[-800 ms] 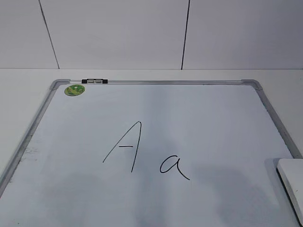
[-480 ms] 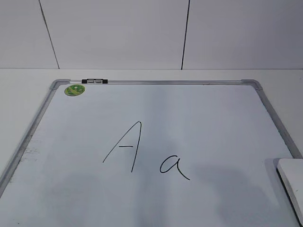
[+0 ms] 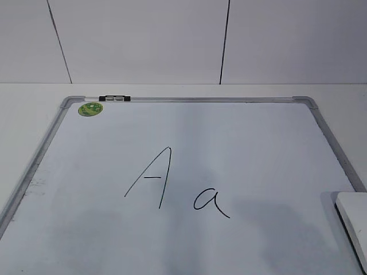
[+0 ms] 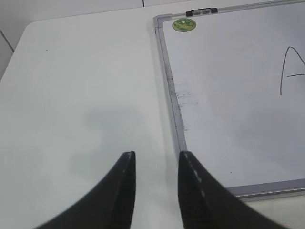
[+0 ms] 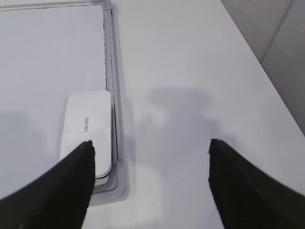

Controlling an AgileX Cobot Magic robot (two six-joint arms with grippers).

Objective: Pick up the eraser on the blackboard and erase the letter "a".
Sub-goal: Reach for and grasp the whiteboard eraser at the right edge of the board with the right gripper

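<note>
The blackboard (image 3: 229, 132) is a white dry-erase board with a grey frame and a round green sticker (image 3: 90, 109). A capital "A" (image 3: 152, 177) and the letter "a" (image 3: 210, 203) are drawn on it. The eraser (image 3: 352, 226), a white block, lies at the board's near right corner; in the right wrist view (image 5: 87, 129) it sits against the frame. My right gripper (image 5: 150, 143) is open and empty, above the table just right of the eraser. My left gripper (image 4: 156, 155) is open and empty beside the board's left frame (image 4: 172, 95). Neither gripper shows in the exterior view.
The white table (image 4: 86, 86) extends left of the board and right of it (image 5: 190, 71). The table's right edge (image 5: 267, 62) runs diagonally. A small black clip (image 3: 114, 98) sits on the board's far frame. A tiled wall (image 3: 172, 40) stands behind.
</note>
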